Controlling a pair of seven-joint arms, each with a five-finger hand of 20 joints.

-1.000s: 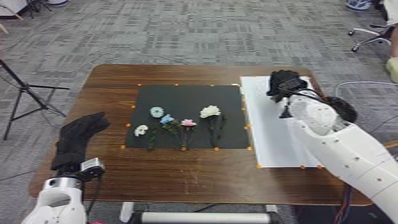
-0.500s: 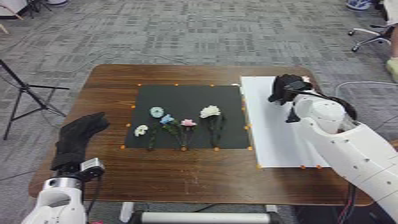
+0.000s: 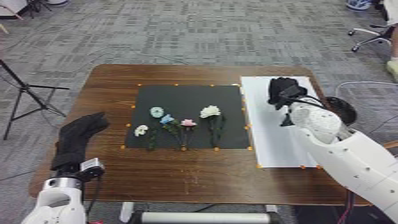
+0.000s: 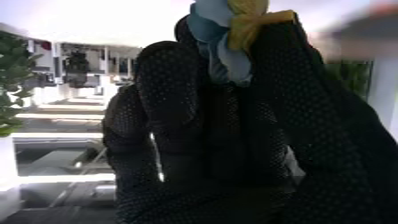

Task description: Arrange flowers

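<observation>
The right hand [image 3: 285,90] is over the white sheet [image 3: 271,152], pinching a blue-and-yellow flower [image 4: 211,24] between thumb and fingers. The left hand [image 3: 80,134] (relaxed, grasping nothing) is by the left edge of the table [image 3: 133,172]; five flowers [image 3: 210,111] lie on the black mat [image 3: 182,95].

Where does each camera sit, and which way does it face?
Head view: on the robot's head, looking forward and down at the table; both white arms, left robot hand and right robot hand show.
Right wrist view: on the right wrist, looking along the gloved fingers toward blue petals; that hand's black glove shows.
Shared: the right robot hand.
</observation>
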